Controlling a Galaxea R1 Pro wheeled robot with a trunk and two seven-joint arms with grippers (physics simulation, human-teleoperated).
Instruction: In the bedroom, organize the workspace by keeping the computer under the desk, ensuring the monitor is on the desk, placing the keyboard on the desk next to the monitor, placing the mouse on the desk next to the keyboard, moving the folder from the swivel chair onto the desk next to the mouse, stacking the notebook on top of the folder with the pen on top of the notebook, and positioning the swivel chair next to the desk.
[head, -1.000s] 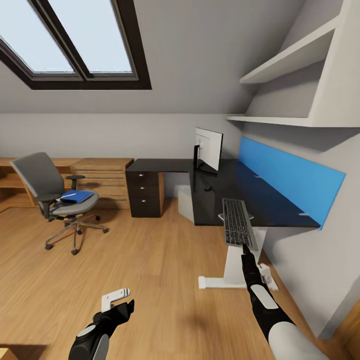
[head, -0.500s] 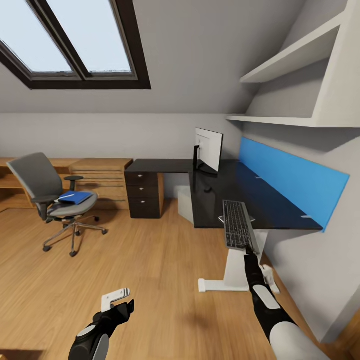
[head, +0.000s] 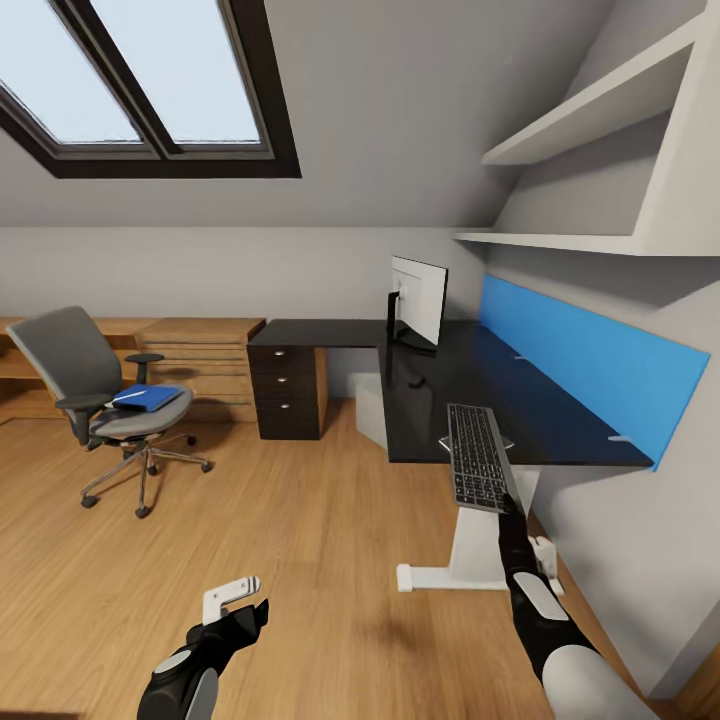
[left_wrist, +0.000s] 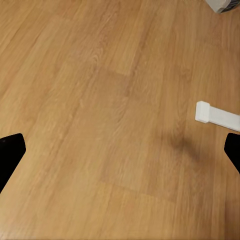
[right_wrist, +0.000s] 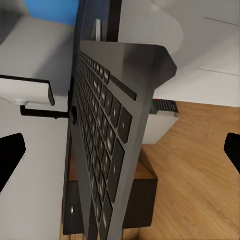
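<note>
Keyboard (head: 477, 458), no lettering legible, is not gripped, its near end at the open right gripper (head: 505, 503), over the counter (head: 560, 425) edge; monitor (head: 418, 296) behind. Left gripper (head: 240, 597) wide, empty, over floor.

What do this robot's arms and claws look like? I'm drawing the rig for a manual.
Seen from the head camera, both arms are glossy black with grey-white oval panels on the forearms. The right arm's upper segment is light grey and rounded. The left claw has two black fingers. The right claw is slim and black. No cables or markings can be made out.
</note>
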